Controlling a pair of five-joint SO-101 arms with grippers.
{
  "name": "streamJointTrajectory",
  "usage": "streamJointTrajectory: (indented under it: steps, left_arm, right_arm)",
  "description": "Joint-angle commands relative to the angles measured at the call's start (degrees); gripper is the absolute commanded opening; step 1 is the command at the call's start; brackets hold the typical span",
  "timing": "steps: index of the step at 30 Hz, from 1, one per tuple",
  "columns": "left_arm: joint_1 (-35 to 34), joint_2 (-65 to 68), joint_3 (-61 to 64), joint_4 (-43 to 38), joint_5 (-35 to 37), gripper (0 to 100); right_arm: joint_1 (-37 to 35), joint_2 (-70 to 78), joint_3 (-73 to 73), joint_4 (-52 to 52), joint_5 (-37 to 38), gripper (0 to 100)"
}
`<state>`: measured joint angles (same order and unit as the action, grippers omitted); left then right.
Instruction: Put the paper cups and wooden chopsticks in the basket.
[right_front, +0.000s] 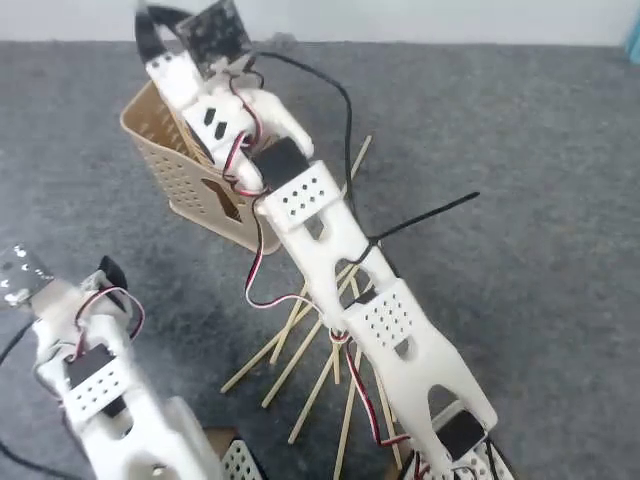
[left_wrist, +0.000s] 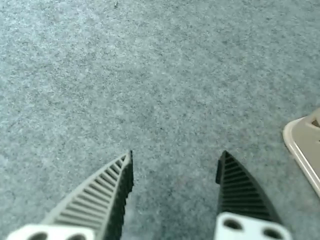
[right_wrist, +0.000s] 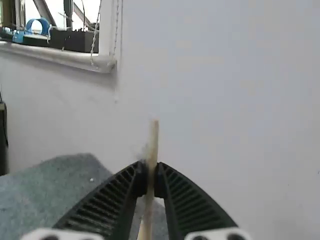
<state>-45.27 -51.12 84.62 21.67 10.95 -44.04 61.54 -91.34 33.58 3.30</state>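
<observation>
Two wrist views checked against high view.

Grip detail taken from right wrist view: right gripper (right_wrist: 150, 169) clenched on one wooden chopstick (right_wrist: 154, 137). Stick upright, pinched near the jaw tips, upper end poking above them. Ribbed black jaws pressed to the stick on both sides. Behind it, white wall (right_wrist: 225, 75) and window sill (right_wrist: 60, 57), with a patch of grey below.

Layout taken from high view: right arm (right_front: 330, 240) stretched diagonally across grey mat (right_front: 520, 150), far end lifted over the beige slotted basket (right_front: 180, 190) at the far left. Basket interior mostly hidden behind the arm; cannot tell contents. Also logged here: loose chopsticks (right_front: 300, 345) scattered flat on the mat beneath the right arm, crossing one another, all outside the basket. Thin black strip (right_front: 430, 213) sticking out from the arm's middle section. Left arm (right_front: 100, 390) at the near left corner, apart from the pile.

Added from left wrist view: left gripper (left_wrist: 175, 155) released, jaws spread wide, holding nothing, touching nothing, poised over bare mat. One jaw pale, one dark, both ribbed. Corner of the basket rim near the dark jaw, apart from it.
</observation>
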Motion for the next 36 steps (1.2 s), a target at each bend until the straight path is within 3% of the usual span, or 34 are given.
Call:
streamJointTrajectory:
  steps: [1,7,11,20,24,27,36]
  left_arm:
    - [0.53,-1.32,-0.13,-1.23,-0.62,25]
    - [0.53,-1.32,-0.13,-1.23,-0.62,25]
    - [0.53,-1.32,-0.13,-1.23,-0.70,25]
    - [0.53,-1.32,-0.13,-1.23,-0.70,25]
    - [0.53,-1.32,-0.13,-1.32,-0.70,25]
    - [0.53,-1.32,-0.13,-1.32,-0.70,25]
    - [0.44,-1.41,-0.04,-1.32,-0.70,25]
  right_arm:
    - [-0.75,-3.82,-4.75,6.73,1.05,12.8]
    - [-1.54,-12.53,-5.01,14.29,0.97,12.5]
    - [-1.45,-21.93,-5.01,24.92,-2.64,11.8]
    - [0.13,-42.86,-4.57,70.20,-13.01,11.7]
    - [6.02,-48.22,-4.57,69.85,-13.45,9.6]
    - [6.55,-53.14,0.09,69.76,-13.45,6.8]
    - [6.90,-76.62,54.07,69.14,-13.10,6.4]
